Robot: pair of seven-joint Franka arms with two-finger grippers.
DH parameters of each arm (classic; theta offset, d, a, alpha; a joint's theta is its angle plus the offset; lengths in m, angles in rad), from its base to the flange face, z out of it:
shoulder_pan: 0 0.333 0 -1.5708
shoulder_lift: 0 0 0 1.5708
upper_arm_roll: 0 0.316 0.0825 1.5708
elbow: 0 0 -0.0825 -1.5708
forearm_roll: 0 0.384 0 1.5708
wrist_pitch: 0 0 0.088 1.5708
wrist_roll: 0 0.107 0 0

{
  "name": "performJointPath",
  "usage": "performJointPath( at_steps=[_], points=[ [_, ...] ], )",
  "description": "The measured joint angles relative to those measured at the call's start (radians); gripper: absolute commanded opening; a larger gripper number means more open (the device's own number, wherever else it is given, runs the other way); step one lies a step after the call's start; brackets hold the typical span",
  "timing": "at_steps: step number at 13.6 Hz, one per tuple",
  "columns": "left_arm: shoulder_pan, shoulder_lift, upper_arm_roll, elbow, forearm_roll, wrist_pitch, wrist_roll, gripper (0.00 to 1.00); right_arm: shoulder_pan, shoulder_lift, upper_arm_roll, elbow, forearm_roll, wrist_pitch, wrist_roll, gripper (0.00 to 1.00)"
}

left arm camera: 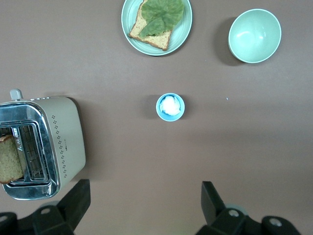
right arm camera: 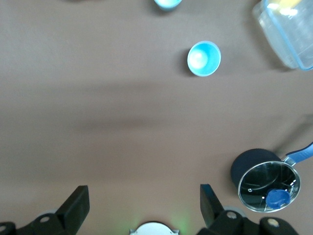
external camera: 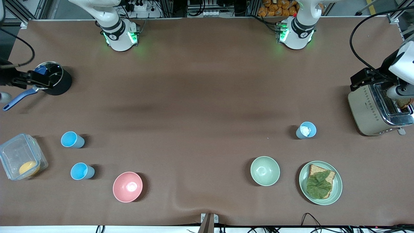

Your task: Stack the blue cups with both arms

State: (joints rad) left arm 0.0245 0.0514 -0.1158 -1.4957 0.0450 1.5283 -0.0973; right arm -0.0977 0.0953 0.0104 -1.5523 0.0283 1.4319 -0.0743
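Both wide, empty | left tool (left arm camera: 142, 205) over toaster end, right tool (right arm camera: 142, 208) near pot | descend straight over bright blue cup (external camera: 72, 139), pinch rim squarely.

The brown surface (external camera: 207, 97) carries three blue cups (external camera: 72, 139) (external camera: 82, 171) (external camera: 306, 130), pink bowl (external camera: 127, 186), green bowl (external camera: 265, 170), plate (external camera: 336, 187) (toast and leaf), toaster (external camera: 365, 113), container (external camera: 19, 155) and pot (external camera: 56, 82).

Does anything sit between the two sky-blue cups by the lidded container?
Nothing visible: only bare tablecloth lies between the farther blue cup and the nearer blue cup. The container stands beside them.
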Motion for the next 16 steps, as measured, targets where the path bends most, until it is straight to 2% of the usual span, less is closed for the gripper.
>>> performJointPath(
  at_steps=[4, 8, 16],
  points=[
    [0.003, 0.0, 0.0, 0.0, 0.0, -0.001, 0.0, 1.0, -0.004, 0.164, 0.0, -0.014, -0.016, 0.033, -0.015, 1.0],
    [0.013, 0.0, 0.001, -0.002, -0.005, -0.003, 0.0, 1.0, -0.031, 0.335, -0.002, -0.014, -0.081, 0.19, -0.017, 1.0],
    [0.037, 0.005, 0.0, -0.008, -0.033, -0.014, 0.003, 1.0, -0.155, 0.508, -0.006, -0.007, -0.146, 0.494, -0.193, 1.0]
  ],
)
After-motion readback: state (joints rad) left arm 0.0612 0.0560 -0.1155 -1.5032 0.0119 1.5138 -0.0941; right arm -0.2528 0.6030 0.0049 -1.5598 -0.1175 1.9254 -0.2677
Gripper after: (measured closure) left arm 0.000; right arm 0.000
